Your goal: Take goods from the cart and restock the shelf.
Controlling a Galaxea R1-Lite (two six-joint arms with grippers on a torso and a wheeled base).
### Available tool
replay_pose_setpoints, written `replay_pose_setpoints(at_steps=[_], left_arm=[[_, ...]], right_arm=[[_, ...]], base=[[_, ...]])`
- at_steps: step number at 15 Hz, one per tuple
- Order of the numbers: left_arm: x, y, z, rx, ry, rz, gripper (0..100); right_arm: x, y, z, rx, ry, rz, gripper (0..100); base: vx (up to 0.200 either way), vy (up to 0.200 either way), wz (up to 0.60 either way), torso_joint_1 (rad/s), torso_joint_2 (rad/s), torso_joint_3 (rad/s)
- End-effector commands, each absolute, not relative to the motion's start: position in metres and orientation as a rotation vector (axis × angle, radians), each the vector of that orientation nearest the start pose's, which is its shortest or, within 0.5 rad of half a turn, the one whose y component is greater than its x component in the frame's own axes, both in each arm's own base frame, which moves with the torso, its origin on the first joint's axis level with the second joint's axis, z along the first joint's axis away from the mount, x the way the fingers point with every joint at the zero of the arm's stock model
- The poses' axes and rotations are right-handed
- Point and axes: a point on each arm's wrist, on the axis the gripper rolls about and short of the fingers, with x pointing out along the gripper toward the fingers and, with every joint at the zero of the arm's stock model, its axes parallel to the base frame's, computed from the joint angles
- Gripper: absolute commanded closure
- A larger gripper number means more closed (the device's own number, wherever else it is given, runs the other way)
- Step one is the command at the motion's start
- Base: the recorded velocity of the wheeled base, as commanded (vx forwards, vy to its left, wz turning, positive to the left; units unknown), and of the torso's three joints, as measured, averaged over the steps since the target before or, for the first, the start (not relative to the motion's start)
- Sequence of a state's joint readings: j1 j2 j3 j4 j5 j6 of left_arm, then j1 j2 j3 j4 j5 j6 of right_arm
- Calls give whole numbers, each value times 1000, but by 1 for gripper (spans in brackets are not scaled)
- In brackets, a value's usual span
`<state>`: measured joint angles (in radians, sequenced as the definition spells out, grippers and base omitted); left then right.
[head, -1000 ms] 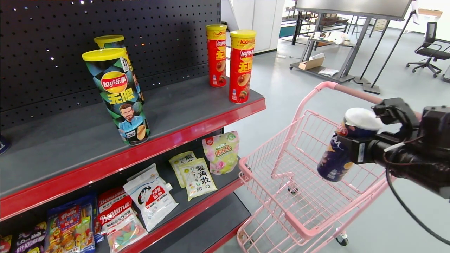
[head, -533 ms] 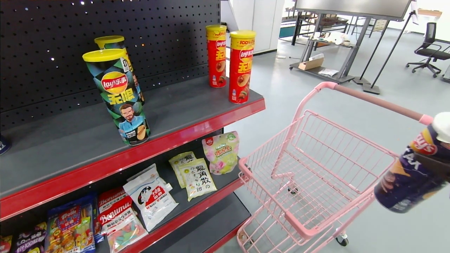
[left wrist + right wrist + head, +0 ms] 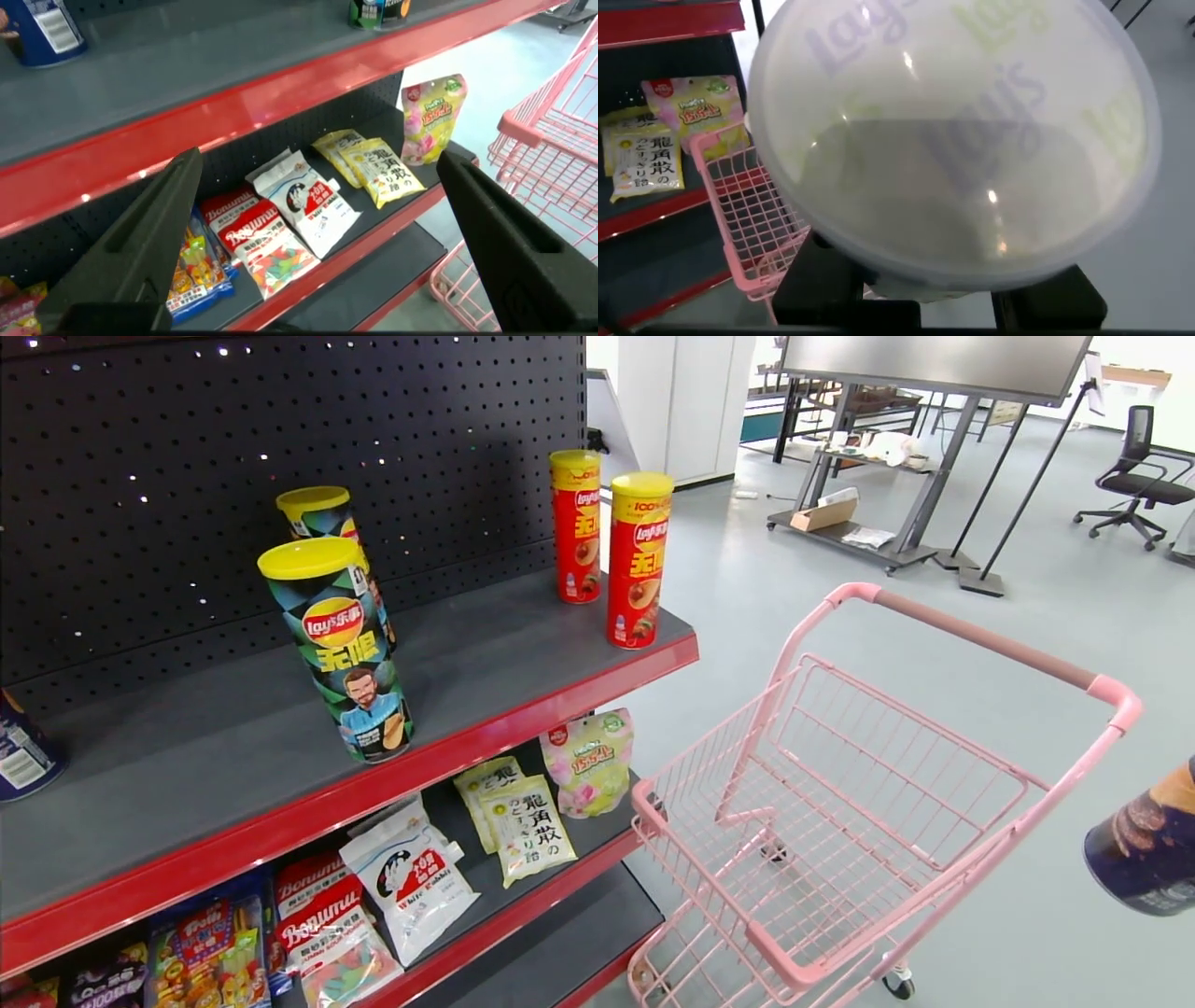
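A dark blue chip can (image 3: 1144, 854) hangs at the right edge of the head view, beyond the pink cart's (image 3: 980, 639) handle and outside its basket. In the right wrist view its white lid (image 3: 952, 140) is close up, and my right gripper (image 3: 934, 301) is shut on the can below the lid. The cart's basket holds nothing. My left gripper (image 3: 318, 252) is open with nothing in it, facing the lower shelf's snack bags (image 3: 308, 205). The grey top shelf (image 3: 523, 644) carries two green-black cans (image 3: 341, 644) and two red cans (image 3: 638, 560).
Another blue can (image 3: 23, 751) stands at the top shelf's far left. Between the green-black and red cans the shelf board is bare. Snack bags (image 3: 411, 877) lie on the lower shelf. The cart's front corner (image 3: 644, 793) is close to the shelf's red edge.
My right arm has carried the blue can rightward and up, from above the cart's basket to the view's right edge. The head camera has also shifted, so the shelf sits lower in the picture.
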<state>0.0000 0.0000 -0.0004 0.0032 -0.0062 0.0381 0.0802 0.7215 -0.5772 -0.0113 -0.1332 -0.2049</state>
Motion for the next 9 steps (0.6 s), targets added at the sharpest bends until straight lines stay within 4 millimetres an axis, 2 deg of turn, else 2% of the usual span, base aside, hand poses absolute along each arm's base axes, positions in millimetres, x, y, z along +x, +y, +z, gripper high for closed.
replay_pose_setpoints(at_steps=[1, 9], left_arm=[[-23, 0, 75, 38, 3, -6, 0], [-23, 0, 75, 38, 3, -6, 0]], right_arm=[[58, 2, 234, -219, 130, -41, 100], [55, 1, 226, -222, 144, -39, 100]], base=[[0, 0, 0, 178, -408, -251], [0, 0, 0, 160, -373, -215]])
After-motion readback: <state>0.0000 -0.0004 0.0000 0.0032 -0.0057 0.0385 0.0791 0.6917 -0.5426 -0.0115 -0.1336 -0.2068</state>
